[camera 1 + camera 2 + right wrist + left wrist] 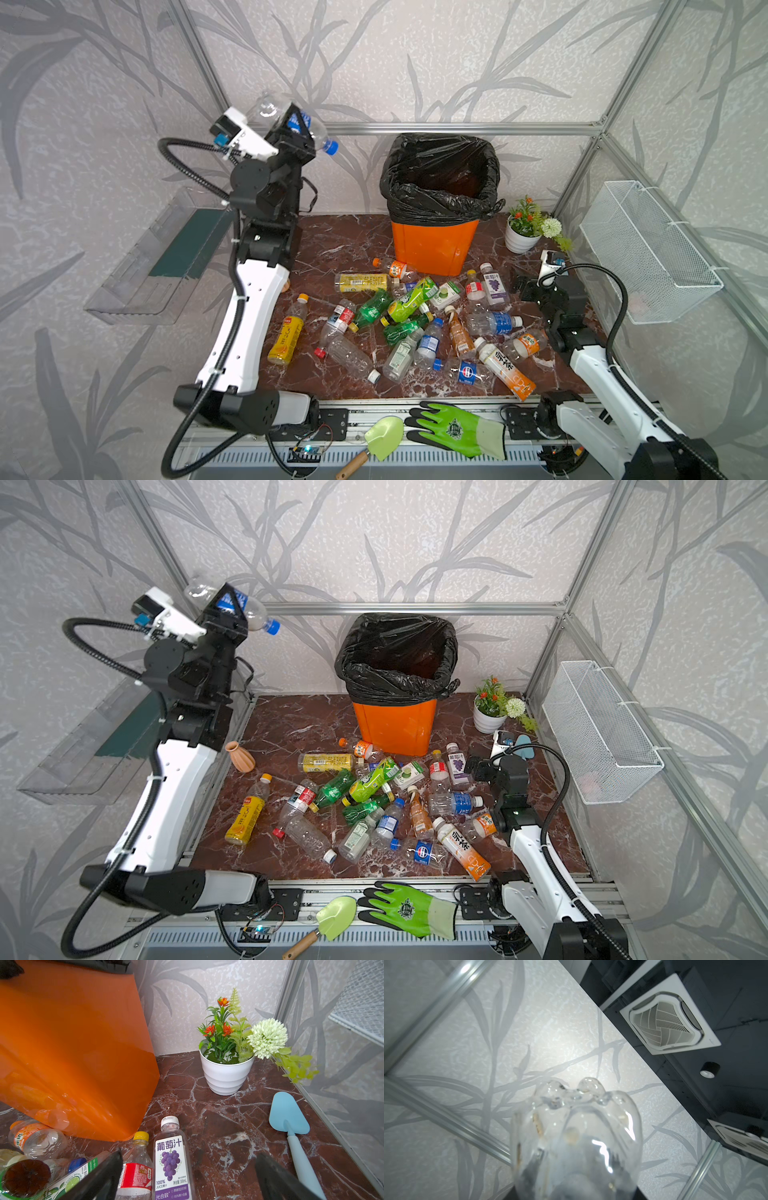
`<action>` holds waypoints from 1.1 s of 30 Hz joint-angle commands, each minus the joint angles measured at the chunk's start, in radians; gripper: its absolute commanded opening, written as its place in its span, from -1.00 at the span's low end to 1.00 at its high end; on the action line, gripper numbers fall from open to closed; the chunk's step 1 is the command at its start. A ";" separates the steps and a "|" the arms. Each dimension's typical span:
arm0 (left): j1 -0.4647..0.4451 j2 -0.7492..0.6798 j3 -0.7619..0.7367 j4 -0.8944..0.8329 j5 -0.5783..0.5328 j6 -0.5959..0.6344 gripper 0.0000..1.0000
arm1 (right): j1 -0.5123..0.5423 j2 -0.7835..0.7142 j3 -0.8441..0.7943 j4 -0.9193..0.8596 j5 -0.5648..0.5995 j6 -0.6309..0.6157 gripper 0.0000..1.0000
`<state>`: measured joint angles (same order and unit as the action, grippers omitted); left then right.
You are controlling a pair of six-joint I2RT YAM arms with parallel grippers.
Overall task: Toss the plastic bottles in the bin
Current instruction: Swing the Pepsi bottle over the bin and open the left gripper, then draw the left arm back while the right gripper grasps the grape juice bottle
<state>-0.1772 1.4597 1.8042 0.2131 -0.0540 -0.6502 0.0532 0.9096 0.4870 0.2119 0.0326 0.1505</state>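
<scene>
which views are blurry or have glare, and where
Left wrist view: the clear bottle fills the near field, soft, with white glare patches. Right wrist view: the bin wall is blurred and mirrors the orange-label bottle; the flower pot is crisp. Both top views: sharp across the table, with shiny highlights on the black bag.

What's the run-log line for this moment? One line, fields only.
left gripper: opening around clear bottle, raised left of bin | right gripper: open, near grape bottle | other bottles: on table
</scene>
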 commanded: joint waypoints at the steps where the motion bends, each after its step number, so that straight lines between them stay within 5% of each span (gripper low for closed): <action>1: -0.106 0.250 0.253 -0.176 0.203 0.116 -0.04 | -0.003 -0.026 -0.010 0.007 -0.023 0.021 0.99; 4: -0.199 0.509 0.663 -0.506 0.278 0.165 0.20 | -0.003 -0.059 -0.017 -0.017 -0.012 0.016 0.98; 7: -0.243 0.755 1.136 -0.874 0.199 0.204 0.97 | -0.003 -0.091 -0.018 -0.045 0.002 0.005 0.99; 9: -0.240 0.844 1.341 -0.974 0.142 0.208 0.98 | -0.004 -0.116 -0.014 -0.071 0.003 -0.007 0.99; 15: -0.258 0.594 0.963 -0.807 0.125 0.253 0.98 | -0.004 -0.166 -0.012 -0.139 0.011 -0.012 1.00; 22: -0.302 0.092 0.030 -0.199 0.006 0.321 0.98 | -0.004 -0.181 0.015 -0.277 -0.001 0.020 0.99; 33: -0.277 -0.403 -0.537 -0.284 -0.381 0.380 0.99 | -0.003 -0.014 0.090 -0.358 -0.081 0.142 0.92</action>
<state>-0.4690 1.1362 1.3556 -0.0719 -0.2920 -0.3027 0.0532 0.8547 0.5438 -0.1307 -0.0093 0.2245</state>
